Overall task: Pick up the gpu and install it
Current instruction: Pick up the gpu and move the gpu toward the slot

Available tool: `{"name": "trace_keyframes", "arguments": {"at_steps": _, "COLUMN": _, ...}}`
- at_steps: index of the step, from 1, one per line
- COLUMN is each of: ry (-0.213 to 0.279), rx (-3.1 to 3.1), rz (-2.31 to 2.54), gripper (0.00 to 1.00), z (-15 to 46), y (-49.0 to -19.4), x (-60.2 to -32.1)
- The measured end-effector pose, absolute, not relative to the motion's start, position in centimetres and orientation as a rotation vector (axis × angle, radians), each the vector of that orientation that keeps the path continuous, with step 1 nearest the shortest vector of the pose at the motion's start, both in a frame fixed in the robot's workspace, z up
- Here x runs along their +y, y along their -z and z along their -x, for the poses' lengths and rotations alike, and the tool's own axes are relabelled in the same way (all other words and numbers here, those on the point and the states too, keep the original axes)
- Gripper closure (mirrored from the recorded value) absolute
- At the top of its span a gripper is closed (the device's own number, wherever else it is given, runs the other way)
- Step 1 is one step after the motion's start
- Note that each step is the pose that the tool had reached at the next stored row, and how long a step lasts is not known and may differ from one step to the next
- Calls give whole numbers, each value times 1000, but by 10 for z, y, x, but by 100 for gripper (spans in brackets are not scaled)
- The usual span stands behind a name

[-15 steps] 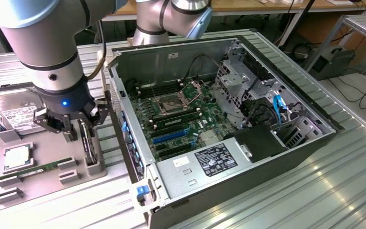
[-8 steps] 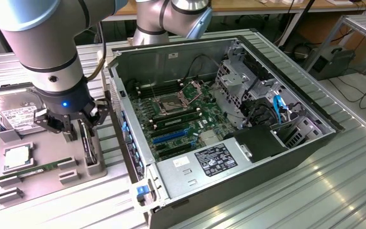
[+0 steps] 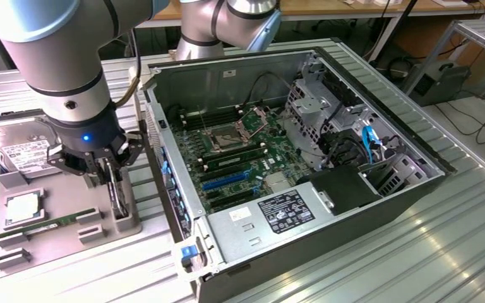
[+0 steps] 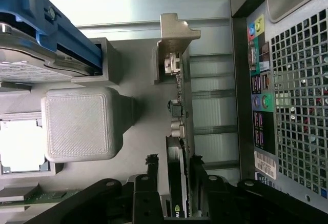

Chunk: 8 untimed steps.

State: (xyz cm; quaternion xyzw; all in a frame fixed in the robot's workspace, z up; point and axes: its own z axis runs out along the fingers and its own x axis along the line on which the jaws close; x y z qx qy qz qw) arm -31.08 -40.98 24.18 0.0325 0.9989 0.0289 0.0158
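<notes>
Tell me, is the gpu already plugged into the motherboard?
No, the gpu stands on edge in the gray holder outside the computer case, with the pincer at it.

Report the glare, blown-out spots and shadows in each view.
Exterior view: glare streaks the metal table at the exterior view's right, and a blue light glows on the arm above the pincer. Wrist view: the processor chip by the gray holder is blown out white; the gpu's metal bracket catches bright highlights, and its lower part is dark.
</notes>
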Motion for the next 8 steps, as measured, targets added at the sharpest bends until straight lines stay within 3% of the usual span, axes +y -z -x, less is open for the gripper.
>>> {"name": "trace_keyframes", "arguments": {"at_steps": 1, "ry": -90, "rx": 3107, "rz": -101, "gripper": 66, "z": 311, "y": -242, "x": -410}}
{"name": "trace_keyframes", "arguments": {"at_steps": 2, "ry": -90, "rx": 3107, "rz": -101, "gripper": 73, "z": 311, "y": -242, "x": -410}}
{"name": "trace_keyframes", "arguments": {"at_steps": 8, "ry": -90, "rx": 3108, "rz": -86, "gripper": 74, "z": 311, "y": -242, "x": -410}}
